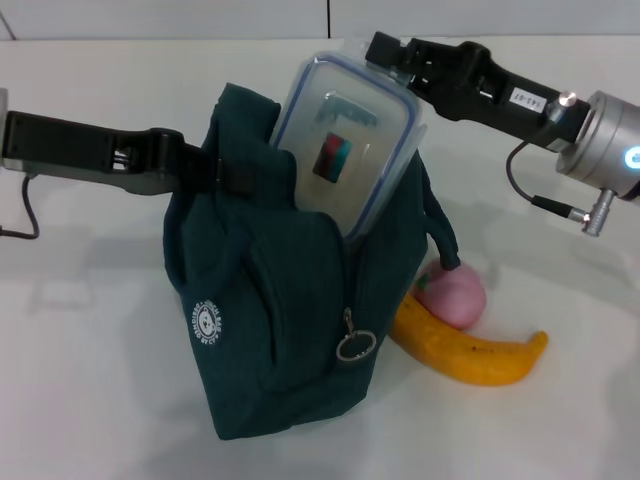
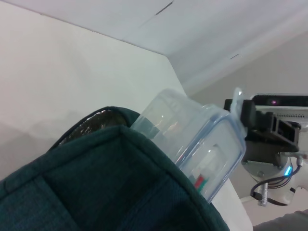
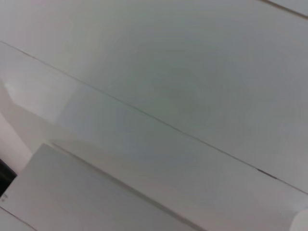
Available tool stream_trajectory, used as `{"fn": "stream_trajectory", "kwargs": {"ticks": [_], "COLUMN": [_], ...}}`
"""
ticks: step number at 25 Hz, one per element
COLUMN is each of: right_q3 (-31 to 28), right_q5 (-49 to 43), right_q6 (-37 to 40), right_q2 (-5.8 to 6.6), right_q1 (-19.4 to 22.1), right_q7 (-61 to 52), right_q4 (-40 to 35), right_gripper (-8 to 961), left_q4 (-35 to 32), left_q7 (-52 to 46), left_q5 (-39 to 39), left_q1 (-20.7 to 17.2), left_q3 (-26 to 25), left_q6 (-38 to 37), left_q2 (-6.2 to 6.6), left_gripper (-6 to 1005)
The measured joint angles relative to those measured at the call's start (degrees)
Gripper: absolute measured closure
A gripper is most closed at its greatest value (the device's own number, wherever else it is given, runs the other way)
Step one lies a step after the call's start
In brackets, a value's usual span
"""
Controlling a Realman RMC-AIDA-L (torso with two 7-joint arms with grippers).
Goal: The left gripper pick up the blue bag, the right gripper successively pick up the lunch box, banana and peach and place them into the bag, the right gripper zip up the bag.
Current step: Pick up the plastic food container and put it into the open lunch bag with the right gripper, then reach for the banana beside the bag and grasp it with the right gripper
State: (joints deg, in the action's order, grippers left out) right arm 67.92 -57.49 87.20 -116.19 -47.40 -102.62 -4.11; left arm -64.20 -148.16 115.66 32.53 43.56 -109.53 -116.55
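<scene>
The bag [image 1: 290, 310] stands upright in the centre of the head view, its mouth open. The left gripper [image 1: 215, 170] comes in from the left edge and is clamped on the bag's upper rim, holding it up. The lunch box [image 1: 345, 145] sits tilted in the mouth, lower half inside, upper half sticking out toward the top of the frame. The right gripper [image 1: 395, 55] reaches in from the upper right and meets the box's top corner; it looks closed on the lid's tab, though the fingertips are partly hidden.

So the first item is about halfway in, by my judgement. The banana [image 1: 470, 350] and the peach [image 1: 455, 295] lie on the table [image 1: 90, 380] at the lower right, touching each other just beside the bag. Both remain to be packed, and the zip pull [image 1: 352, 345] hangs unused on the bag's front.

The left wrist view shows what the head view cannot: the bag's silvery lining [image 2: 91, 122] and the box entering past the rim. It does not show the fruit. The right wrist view shows only pale wall and ceiling panels, nothing of the task.
</scene>
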Motion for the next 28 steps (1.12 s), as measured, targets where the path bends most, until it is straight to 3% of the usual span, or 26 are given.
{"fn": "stream_trajectory", "kwargs": {"ticks": [7,18,20,23,28], "right_q3": [3.17,3.29,3.87,5.58,5.8], "right_q5": [0.64,0.53,0.16,-0.75,-10.76], "right_q6": [-1.37,-1.56,-1.71,-2.6,-3.67], "right_q2": [0.0,0.03,0.28,1.51,5.3], "right_q1": [-1.85,-1.12,-0.44,2.27,6.19], "right_q7": [-0.05,-0.74,-0.45,0.55,1.71], "right_q4": [-2.8,-8.56,-10.32,-14.07,-23.57], "right_gripper": [825,632,538,398,293], "left_q4": [0.04,2.65,2.69,2.74,2.79], "left_q7": [0.48,2.45,2.75,3.81,5.04], "left_q5": [0.19,0.48,0.53,1.26,2.02], "left_q1": [0.89,-0.45,-0.83,-1.68,-3.3], "left_q3": [0.3,0.1,0.1,0.04,-0.22], "left_q6": [0.16,0.75,0.95,2.05,4.04], "left_q2": [-0.22,0.26,0.33,0.43,1.06], "left_gripper": [961,961,961,961,961]}}
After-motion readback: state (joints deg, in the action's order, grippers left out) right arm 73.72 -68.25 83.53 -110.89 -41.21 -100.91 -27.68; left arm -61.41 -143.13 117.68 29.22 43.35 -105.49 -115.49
